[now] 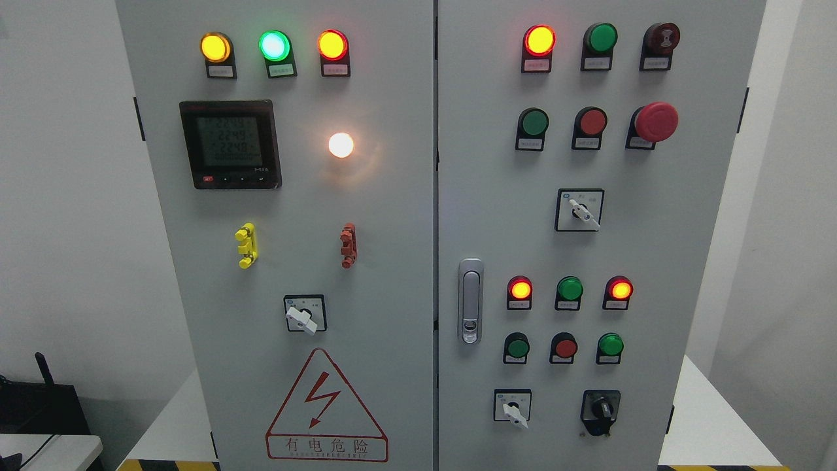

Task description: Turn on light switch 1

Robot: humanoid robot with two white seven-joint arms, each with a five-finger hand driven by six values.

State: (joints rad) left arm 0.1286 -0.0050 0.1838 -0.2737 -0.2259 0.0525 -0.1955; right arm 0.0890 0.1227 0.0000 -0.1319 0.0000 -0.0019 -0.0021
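A: Near to far, quick. Closest low down: white surface (713,418) carrying the grey metal two-door electrical cabinet (392,261), hazard-striped tape at its foot.

B: Robot hand?

A: Neither robot hand is in frame, no arm from either side. Can't tell spread, closed or pinching; nothing touches the panel.

B: Task thing?

A: "Light switch 1" isn't readable, labels too small. Candidates: white rotary selector knob on the left door (301,317), lever tilted down-right, above the red triangular shock-warning sign (325,405). Three more on the right door: white selector low (513,409), black selector beside it (600,412), white selector mid-height (580,212).

B: Why that layout?

A: My guess: controls sit at reach height, indicators and the black digital meter (230,144) up at eye level for reading.

B: Lamp state?

A: A round white lamp (341,144) glows right of the meter. If switch 1 drives it, the light already stands on; can't confirm the link.
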